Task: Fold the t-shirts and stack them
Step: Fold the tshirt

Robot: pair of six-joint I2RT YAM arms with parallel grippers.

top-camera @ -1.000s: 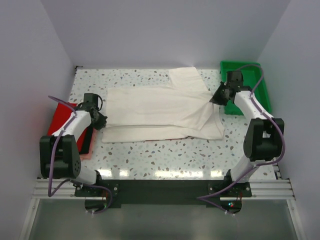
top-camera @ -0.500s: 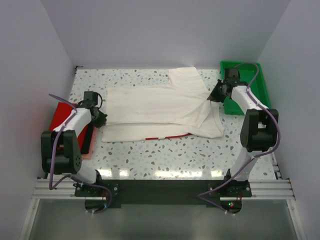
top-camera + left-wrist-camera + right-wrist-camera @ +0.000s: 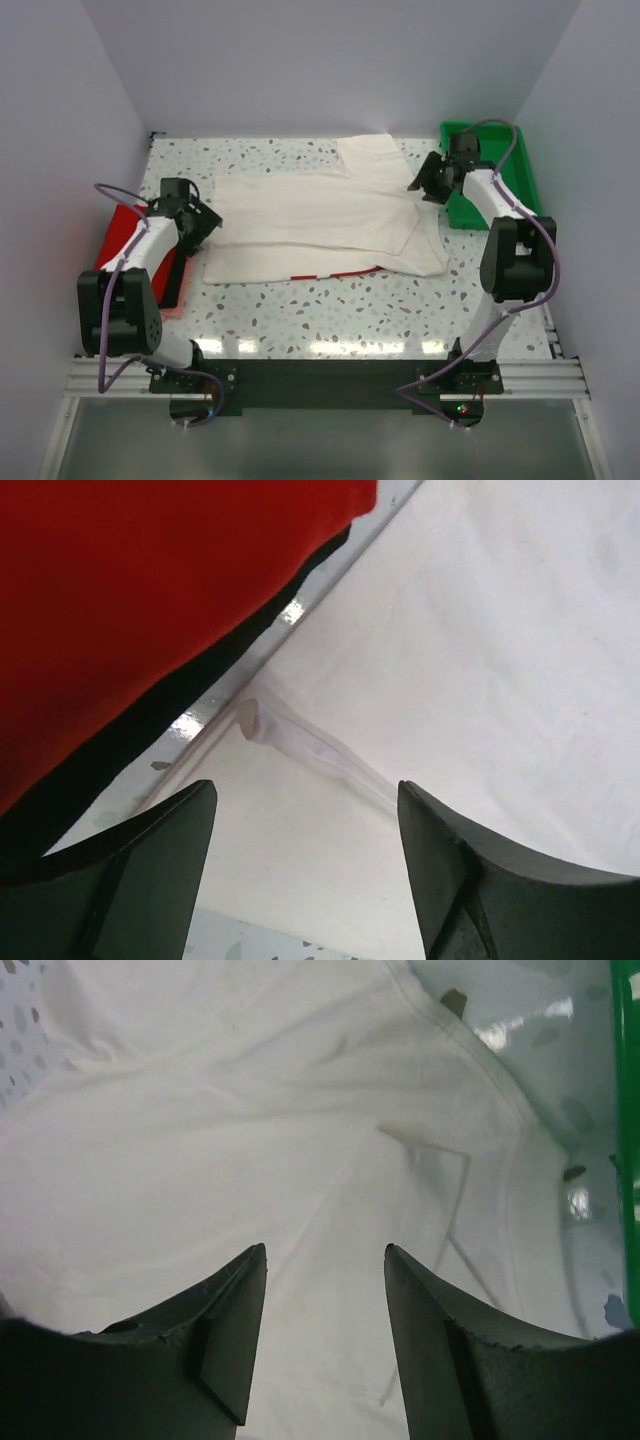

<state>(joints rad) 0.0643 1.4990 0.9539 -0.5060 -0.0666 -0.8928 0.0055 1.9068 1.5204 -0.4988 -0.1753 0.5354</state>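
So the cream-white t-shirt [image 3: 320, 215] is lying mostly flat in the middle of the speckled table [image 3: 330, 310]. It's partly folded over on itself, with one flap sticking out toward the back and a thin strip of red trim [image 3: 335, 272] peeking out along the near edge. The left gripper [image 3: 203, 220] sits right at the shirt's left edge. Its wrist cam shows the two fingers [image 3: 150, 870] spread wide with nothing between them, just cream cloth and a little fold of hem underneath. Off to the left of that there's the plain red t-shirt [image 3: 122, 238] sitting on top of a dark cloth layer [image 3: 120, 755] at the table's left side, just beside the cream one, not overlapping as far as the views show. The right gripper [image 3: 422, 186] is at the shirt's right edge, next to the green tray [image 3: 520, 180], fingers also apart and gripping nothing, hanging low over wrinkled cream fabric.
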